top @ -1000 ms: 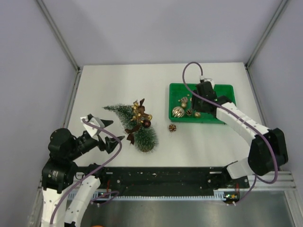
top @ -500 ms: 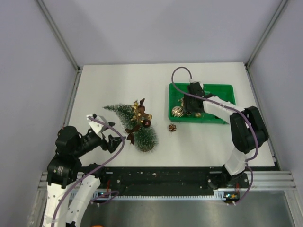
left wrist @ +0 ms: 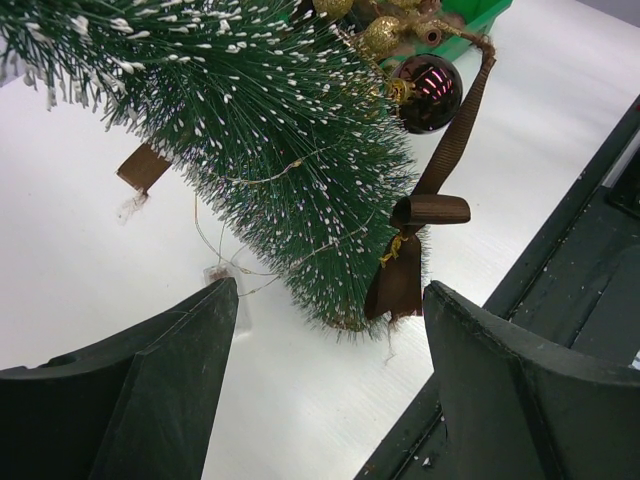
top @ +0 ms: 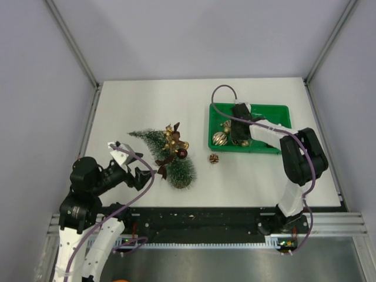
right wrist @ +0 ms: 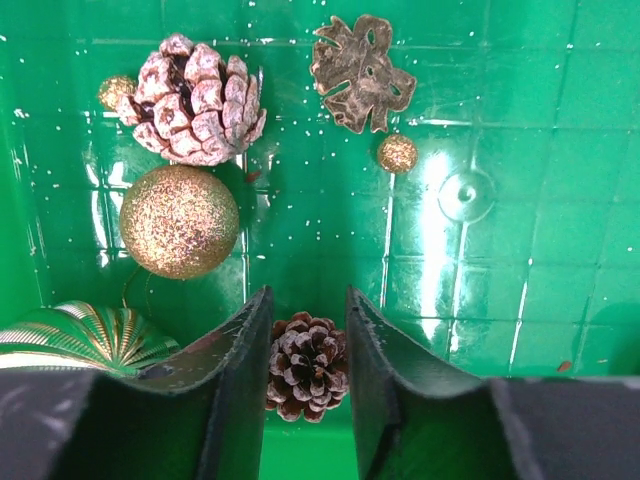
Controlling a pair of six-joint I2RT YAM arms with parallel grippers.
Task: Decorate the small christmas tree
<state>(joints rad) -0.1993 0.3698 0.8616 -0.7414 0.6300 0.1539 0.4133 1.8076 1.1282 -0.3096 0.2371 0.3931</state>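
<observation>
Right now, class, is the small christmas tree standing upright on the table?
Yes, the small christmas tree stands on its base on the table.

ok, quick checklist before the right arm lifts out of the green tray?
1. Small brown pine cone centred between right gripper fingers: ok.
2. Grip firm on it: cannot tell.
3. Gold glitter ball clear of fingers: ok.
4. Slim green bottle-brush tree upright: ok, stands on its base.
5. Left gripper open, empty: ok.
</observation>
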